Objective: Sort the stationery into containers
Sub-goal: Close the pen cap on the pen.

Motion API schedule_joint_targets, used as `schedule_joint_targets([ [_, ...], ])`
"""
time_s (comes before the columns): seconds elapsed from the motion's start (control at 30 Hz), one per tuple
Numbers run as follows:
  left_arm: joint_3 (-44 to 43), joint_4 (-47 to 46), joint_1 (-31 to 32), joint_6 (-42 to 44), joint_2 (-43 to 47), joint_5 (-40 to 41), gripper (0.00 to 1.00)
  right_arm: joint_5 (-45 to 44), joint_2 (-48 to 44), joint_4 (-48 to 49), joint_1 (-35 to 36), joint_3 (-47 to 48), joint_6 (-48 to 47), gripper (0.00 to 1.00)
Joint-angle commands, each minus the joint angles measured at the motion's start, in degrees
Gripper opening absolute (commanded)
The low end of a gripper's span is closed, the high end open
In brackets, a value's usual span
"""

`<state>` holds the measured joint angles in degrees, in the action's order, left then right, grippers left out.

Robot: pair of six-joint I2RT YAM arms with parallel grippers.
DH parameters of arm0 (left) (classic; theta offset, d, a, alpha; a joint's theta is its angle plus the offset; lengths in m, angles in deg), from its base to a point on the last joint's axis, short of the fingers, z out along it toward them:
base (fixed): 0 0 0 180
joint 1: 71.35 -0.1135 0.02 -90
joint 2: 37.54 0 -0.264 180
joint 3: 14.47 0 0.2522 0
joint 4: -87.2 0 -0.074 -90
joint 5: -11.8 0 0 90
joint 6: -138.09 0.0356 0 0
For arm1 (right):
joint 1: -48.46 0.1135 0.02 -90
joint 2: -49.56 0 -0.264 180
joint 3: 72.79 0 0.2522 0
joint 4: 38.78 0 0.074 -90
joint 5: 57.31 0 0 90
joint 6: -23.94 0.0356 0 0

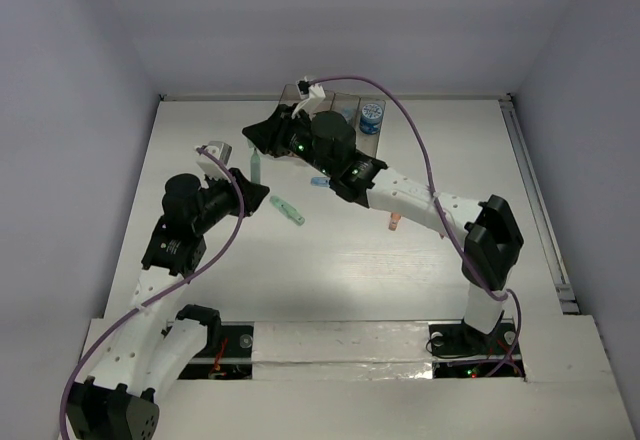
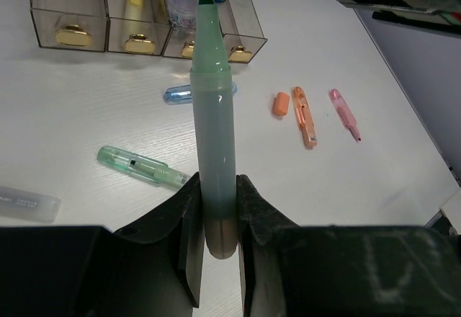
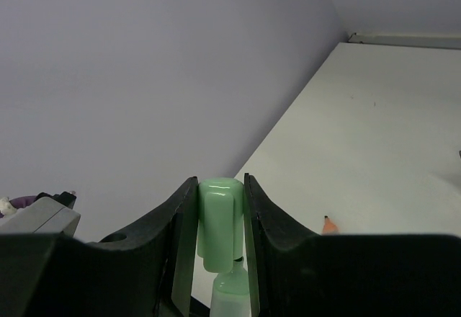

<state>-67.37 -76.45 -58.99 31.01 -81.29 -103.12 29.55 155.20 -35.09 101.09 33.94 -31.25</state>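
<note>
White grained tabletop [image 2: 72, 130], smoky translucent bins [image 2: 137, 14], green marker [image 2: 214, 151], rounded cap [image 3: 218, 220]

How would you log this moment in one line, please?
left fingers: shut on green marker | right fingers: shut on green cap | marker: unsorted

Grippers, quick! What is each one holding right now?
Left gripper: closed, holding the green marker.
Right gripper: closed, holding the green cap.

Lab: white table [image 1: 330, 280], bare walls [image 1: 350, 20]
</note>
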Motion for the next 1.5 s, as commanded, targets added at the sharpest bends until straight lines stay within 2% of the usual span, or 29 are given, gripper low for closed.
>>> schedule_joint_targets([
  [0.0, -2.44, -2.68, -0.23, 0.38, 0.68, -0.3, 0.0, 0.5, 0.52, 3.47, 0.55, 2.74, 0.35, 0.09],
  [0.5, -2.44, -2.68, -0.23, 0.29, 1.03, 0.05, 0.0, -1.17, 1.58, 3.12, 0.55, 4.42, -1.58, 0.1],
  [1.07, -2.53, -2.77, -0.76, 0.21, 3.4, 4.01, 0.0, -3.19, 0.26, 4.43, 4.07, -2.0, -1.85, 0.11],
  [1.23, -2.35, -2.77, -0.76, 0.03, 4.37, 5.41, 0.0, -7.4, -0.18, 6.36, 5.91, -4.89, -1.59, 0.11],
  [1.47, -2.0, -3.29, -1.29, -0.23, 5.43, 5.24, 0.0, -6.18, -0.26, 12.34, 5.91, -9.2, 3.16, 0.13],
])
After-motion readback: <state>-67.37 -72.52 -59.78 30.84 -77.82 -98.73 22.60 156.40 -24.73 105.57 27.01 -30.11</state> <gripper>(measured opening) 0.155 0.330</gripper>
